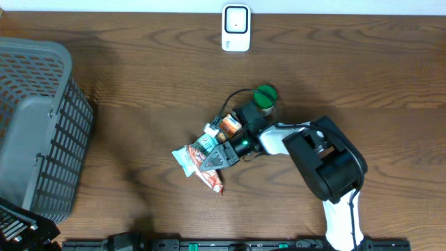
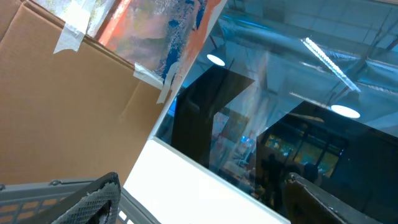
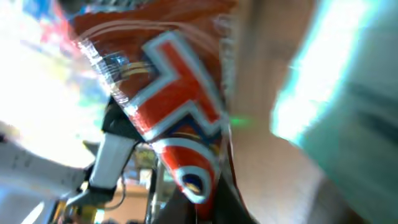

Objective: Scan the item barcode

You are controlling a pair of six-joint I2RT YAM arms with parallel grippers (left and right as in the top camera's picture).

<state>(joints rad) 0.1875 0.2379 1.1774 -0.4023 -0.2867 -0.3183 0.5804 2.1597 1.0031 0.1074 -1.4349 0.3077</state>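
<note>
The item is a crinkly snack packet [image 1: 201, 157], red and white, lying low over the table's middle. My right gripper [image 1: 224, 155] reaches in from the right and is shut on the packet's right end. In the right wrist view the packet [image 3: 174, 93] fills much of the frame, its end pinched in the right gripper [image 3: 208, 202]. The white barcode scanner [image 1: 235, 28] stands at the table's far edge, well apart from the packet. My left gripper [image 2: 205, 208] is open with nothing between its fingers [image 2: 93, 199] and points away from the table.
A grey mesh basket [image 1: 42, 132] takes up the left side. A green round object [image 1: 265, 97] sits just behind the right arm's wrist. The left arm's base [image 1: 17, 233] is at the front left corner.
</note>
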